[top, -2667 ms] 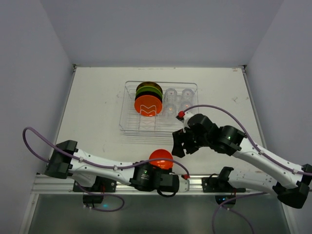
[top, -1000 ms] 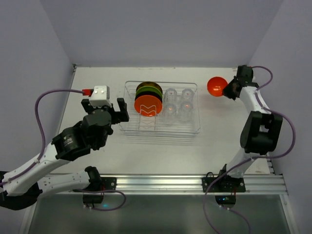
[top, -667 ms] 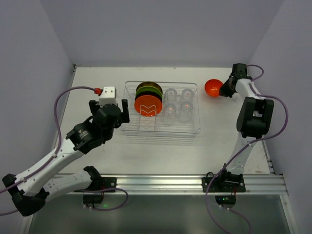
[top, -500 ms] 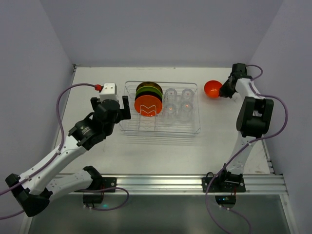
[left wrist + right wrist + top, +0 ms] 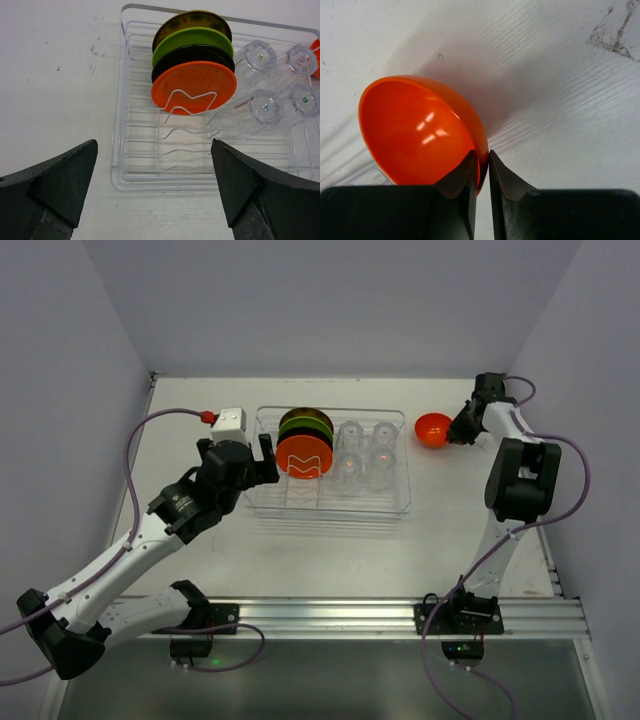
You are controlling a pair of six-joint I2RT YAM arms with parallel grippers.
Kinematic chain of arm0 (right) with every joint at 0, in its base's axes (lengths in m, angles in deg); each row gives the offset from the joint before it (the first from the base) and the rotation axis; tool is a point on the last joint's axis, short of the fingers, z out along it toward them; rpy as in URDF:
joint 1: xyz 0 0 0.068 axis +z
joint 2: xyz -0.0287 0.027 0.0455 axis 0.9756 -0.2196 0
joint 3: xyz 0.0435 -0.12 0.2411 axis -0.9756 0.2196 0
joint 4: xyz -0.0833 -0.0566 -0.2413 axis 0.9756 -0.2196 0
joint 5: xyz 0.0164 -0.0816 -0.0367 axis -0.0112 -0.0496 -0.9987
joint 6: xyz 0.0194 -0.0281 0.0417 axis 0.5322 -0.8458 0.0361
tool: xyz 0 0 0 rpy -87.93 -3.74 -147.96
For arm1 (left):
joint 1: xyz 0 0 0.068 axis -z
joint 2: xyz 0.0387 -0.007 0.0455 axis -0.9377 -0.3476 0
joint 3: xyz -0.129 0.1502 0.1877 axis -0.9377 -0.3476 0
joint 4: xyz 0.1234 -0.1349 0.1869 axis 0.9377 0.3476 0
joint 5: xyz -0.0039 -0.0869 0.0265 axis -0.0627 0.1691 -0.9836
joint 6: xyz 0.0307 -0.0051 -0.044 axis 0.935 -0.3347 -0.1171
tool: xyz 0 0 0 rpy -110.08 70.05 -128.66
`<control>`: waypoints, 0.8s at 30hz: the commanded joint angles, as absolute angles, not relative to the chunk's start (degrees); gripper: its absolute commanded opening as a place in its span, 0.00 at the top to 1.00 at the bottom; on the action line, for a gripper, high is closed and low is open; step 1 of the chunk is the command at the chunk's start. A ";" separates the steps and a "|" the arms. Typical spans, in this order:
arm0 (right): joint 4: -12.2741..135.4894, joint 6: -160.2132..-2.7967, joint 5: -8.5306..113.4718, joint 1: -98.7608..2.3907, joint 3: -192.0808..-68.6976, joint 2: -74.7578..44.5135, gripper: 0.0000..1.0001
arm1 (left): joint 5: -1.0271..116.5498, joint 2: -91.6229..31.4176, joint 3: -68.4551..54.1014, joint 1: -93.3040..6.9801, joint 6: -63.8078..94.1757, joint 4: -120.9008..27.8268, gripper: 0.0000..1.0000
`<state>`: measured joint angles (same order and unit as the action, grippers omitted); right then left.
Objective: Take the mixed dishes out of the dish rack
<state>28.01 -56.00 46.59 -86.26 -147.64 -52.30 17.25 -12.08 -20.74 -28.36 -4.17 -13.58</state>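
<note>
The white table (image 5: 200,410) lay matte and scuffed beneath your arms, with grey smudges here and there. In the middle sat the dish rack (image 5: 118,125), a rectangular tray of clear plastic with rounded corners and thin white wire dividers across its floor. You had the left gripper (image 5: 154,150) spread wide, holding nothing, at the rack's left edge.

Four round plates stood on edge in the rack's left half, face to face. The orange plate (image 5: 195,82) was nearest, smooth, with a wire bent in an M-like zigzag across its face. Behind it came the black plate (image 5: 192,52), the green plate (image 5: 192,37) and the yellow patterned plate (image 5: 195,17) at the back.

Out to the right of the rack, the small orange bowl (image 5: 420,130) was glossy and held open side up. Your right gripper (image 5: 480,159) was pinched on its rim; whether the bowl touched the table, I couldn't tell. Four clear glasses (image 5: 265,106), faceted and eight-sided, sat two by two in the rack's right half.
</note>
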 commanded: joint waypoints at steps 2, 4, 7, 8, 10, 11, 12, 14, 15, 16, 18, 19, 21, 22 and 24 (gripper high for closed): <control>28.54 -56.15 49.92 -86.28 -146.25 -50.23 0.74 | 20.40 -10.33 -20.81 -28.79 -5.93 -17.80 0.00; 28.54 -55.98 50.37 -86.28 -145.20 -49.36 0.67 | 21.11 -10.77 -20.29 -28.79 -6.02 -17.89 0.00; 29.86 -54.40 48.88 -86.28 -141.69 -44.01 0.47 | 23.21 -12.18 -18.79 -28.79 -5.41 -18.50 0.00; 31.25 -53.87 48.52 -86.28 -140.63 -39.73 0.41 | 24.53 -13.13 -17.92 -28.79 -4.62 -18.77 0.00; 31.44 -52.99 46.68 -86.28 -139.13 -35.66 0.30 | 25.68 -14.46 -16.60 -28.79 -3.83 -19.03 0.00; 31.35 -53.07 46.15 -86.28 -138.78 -33.64 0.27 | 27.42 -15.85 -15.81 -28.79 -2.00 -19.38 0.00; 31.18 -53.51 45.10 -86.28 -138.08 -29.36 0.23 | 28.57 -16.48 -14.67 -28.79 -0.85 -19.82 0.00; 31.61 -53.43 38.96 -85.75 -136.07 -24.07 0.12 | 29.98 -18.50 -13.26 -28.88 0.48 -20.61 0.00; 32.49 -53.17 36.85 -85.40 -132.31 -17.52 0.01 | 29.55 -19.11 -12.12 -29.05 -0.56 -20.61 0.00; 35.37 -52.90 34.48 -85.05 -129.93 -13.97 0.01 | 29.72 -20.16 -11.59 -29.75 -1.61 -20.79 0.00; 38.28 -51.25 37.25 -84.43 -121.61 -6.76 0.01 | 30.16 -21.22 -10.53 -30.20 -6.70 -21.05 0.00; 42.13 -50.36 43.88 -84.43 -118.77 0.06 0.01 | 28.68 -22.36 -10.09 -30.20 -13.16 -21.14 0.00; 45.14 -48.08 51.21 -84.52 -110.79 6.25 0.01 | 26.83 -24.30 -8.87 -30.20 -21.97 -19.31 0.00; 47.94 -47.46 53.94 -84.43 -108.65 11.33 0.01 | 25.87 -27.00 -6.60 -30.29 -26.89 -15.12 0.00; 48.76 -44.82 62.13 -84.52 -103.29 15.49 0.01 | 26.03 -30.00 -3.86 -30.37 -38.33 -10.19 0.00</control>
<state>43.96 -49.38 50.28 -84.71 -109.91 13.10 27.68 -26.25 -8.67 -29.85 -19.43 -15.86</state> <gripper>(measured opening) 0.987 0.996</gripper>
